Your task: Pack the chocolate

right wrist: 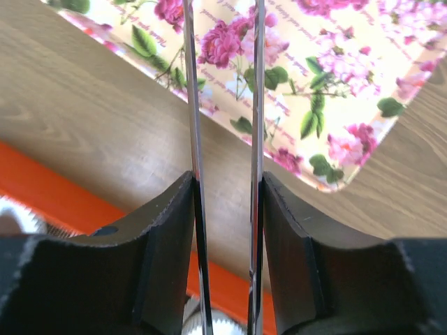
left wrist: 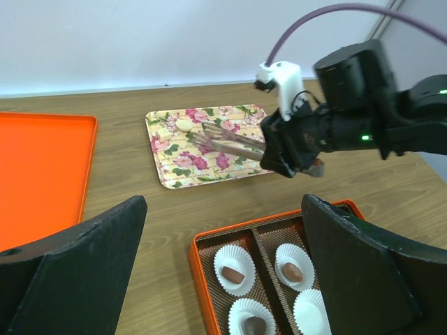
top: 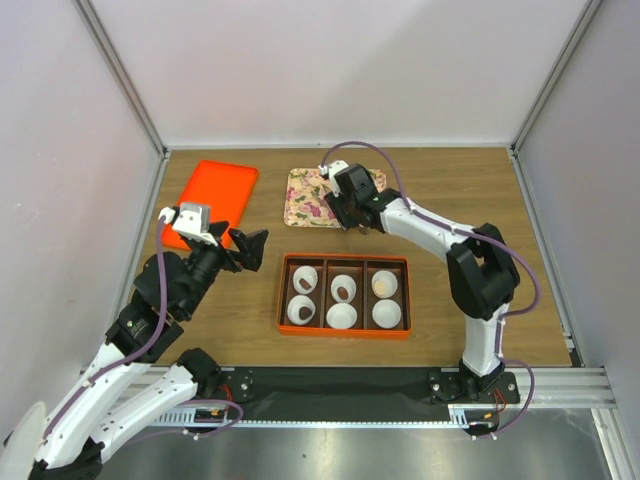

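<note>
An orange box (top: 285, 296) holds several white paper cups. Dark-brown chocolate lumps lie in some cups (left wrist: 232, 274), (left wrist: 293, 273), (left wrist: 253, 325). My right gripper (top: 350, 214) is shut on metal tongs (left wrist: 227, 142) and holds them over the floral tray (top: 303, 200). In the right wrist view the tong arms (right wrist: 194, 105) stand apart between my fingers (right wrist: 225, 188), with nothing between them. A small pale lump (left wrist: 183, 124) lies on the floral tray near the tong tips. My left gripper (top: 250, 248) is open and empty, left of the box and above the table (left wrist: 222, 202).
A flat orange tray (top: 215, 195) lies at the back left, also in the left wrist view (left wrist: 35, 174). White walls close in the wooden table on three sides. The right arm stretches over the table behind the box.
</note>
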You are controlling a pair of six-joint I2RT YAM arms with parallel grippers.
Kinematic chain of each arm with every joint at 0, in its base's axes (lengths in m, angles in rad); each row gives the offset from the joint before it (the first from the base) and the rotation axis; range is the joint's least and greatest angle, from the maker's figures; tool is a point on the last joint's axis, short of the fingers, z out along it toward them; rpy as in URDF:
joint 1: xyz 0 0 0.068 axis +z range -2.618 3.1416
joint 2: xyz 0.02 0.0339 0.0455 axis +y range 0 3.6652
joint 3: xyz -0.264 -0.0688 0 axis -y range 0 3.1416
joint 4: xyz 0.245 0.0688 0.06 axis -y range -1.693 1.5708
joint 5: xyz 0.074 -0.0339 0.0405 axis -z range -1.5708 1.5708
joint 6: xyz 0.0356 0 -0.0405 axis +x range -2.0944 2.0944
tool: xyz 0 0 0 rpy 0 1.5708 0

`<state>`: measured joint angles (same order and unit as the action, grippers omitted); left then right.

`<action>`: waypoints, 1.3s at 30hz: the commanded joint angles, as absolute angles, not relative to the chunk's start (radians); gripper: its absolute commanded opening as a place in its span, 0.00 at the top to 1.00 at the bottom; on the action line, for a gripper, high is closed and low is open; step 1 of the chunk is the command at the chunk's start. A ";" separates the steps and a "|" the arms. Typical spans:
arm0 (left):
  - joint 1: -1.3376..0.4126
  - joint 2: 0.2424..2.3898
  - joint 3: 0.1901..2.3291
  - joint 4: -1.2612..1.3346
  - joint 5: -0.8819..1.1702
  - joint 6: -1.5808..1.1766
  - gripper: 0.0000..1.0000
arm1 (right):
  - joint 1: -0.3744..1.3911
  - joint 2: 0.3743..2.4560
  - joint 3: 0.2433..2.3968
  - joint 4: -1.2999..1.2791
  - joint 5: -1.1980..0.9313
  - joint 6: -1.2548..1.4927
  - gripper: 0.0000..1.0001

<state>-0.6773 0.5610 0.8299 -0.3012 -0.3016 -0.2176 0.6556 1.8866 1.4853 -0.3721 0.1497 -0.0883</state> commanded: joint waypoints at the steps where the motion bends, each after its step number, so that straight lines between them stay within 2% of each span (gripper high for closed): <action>1: -0.670 0.551 0.824 -0.275 -0.290 -0.215 0.00 | 0.649 1.951 1.575 -0.328 0.196 -0.129 0.54; 12: -0.670 0.557 0.825 -0.275 -0.294 -0.212 0.00 | 0.638 2.129 1.701 -0.330 0.196 -0.133 0.53; 28: -0.658 0.569 0.828 -0.270 -0.285 -0.209 0.00 | 0.630 2.220 1.833 -0.371 0.203 -0.144 0.53; 39: -0.658 0.568 0.828 -0.279 -0.291 -0.210 0.00 | 0.632 2.116 1.781 -0.387 0.221 -0.138 0.68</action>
<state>-0.6643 0.5648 0.8303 -0.3012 -0.3008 -0.2173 0.6342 2.2120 1.7866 -0.3878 0.1909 -0.1326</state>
